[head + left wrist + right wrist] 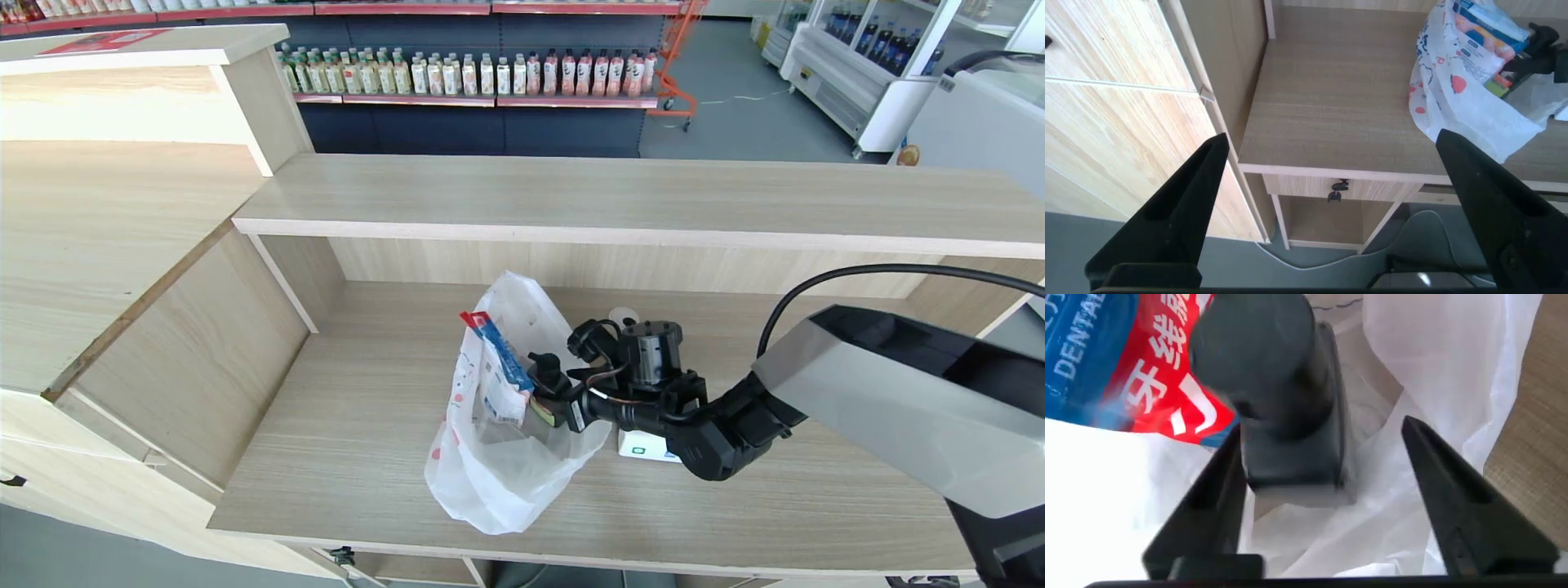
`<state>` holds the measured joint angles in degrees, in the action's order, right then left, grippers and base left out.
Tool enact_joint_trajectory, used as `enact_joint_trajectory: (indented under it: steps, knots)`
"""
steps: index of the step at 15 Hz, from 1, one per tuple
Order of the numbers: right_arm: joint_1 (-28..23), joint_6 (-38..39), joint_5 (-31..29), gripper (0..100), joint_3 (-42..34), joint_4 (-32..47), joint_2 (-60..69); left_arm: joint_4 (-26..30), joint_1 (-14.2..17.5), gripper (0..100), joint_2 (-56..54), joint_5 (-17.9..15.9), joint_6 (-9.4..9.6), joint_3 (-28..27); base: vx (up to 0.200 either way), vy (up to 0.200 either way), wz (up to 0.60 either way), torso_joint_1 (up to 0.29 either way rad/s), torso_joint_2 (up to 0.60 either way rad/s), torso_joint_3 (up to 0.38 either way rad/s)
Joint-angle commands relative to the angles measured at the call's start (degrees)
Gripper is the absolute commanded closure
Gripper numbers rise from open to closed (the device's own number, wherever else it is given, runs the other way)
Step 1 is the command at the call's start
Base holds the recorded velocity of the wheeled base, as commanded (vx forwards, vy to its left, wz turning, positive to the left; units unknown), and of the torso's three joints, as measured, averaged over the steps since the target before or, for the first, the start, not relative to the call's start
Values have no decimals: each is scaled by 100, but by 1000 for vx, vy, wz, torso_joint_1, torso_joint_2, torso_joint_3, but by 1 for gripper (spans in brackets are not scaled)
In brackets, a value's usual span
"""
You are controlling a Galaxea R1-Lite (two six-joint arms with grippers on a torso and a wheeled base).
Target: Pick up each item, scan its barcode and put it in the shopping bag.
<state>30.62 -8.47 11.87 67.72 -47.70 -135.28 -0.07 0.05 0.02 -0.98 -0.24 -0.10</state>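
I've got the shopping bag slumped on the wooden counter, a thin white see-through plastic one with red prints, its mouth gaping upward. Sticking out of that mouth I see a blue, red and white packet standing tilted, red end uppermost and leaning left, and right beside it down in the bag a dark blocky item with a rounded top, too blurred to name. A small white box with a green mark lies flat on the counter just right of the bag.
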Motion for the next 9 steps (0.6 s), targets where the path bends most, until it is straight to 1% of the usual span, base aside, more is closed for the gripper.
enact_joint_trajectory:
  steps: [1, 3, 5, 7, 8, 9]
  knots:
    - [5, 214, 17, 0, 84, 24, 116, -1, 4, 0, -2, 1, -2, 1, 0, 0, 0, 0, 0, 0]
    - [-4, 1128, 272, 0, 40, 50, 459, -1, 4, 0, -2, -8, -2, 1, 0, 0, 0, 0, 0, 0]
    - [-39, 1867, 316, 0, -136, 261, 880, -1, 4, 0, -2, -8, -2, 1, 0, 0, 0, 0, 0, 0]
    - [-65, 2438, 316, 0, -391, 437, 1355, -1, 4, 0, -2, 1, -2, 1, 0, 0, 0, 0, 0, 0]
    - [-65, 2807, 333, 0, -725, 472, 1786, -1, 4, 0, -2, 1, -2, 1, 0, 0, 0, 0, 0, 0]
    - [-83, 2974, 360, 0, -1050, 472, 2120, -1, -5, 0, -2, 1, -2, 1, 0, 0, 0, 0, 0, 0]
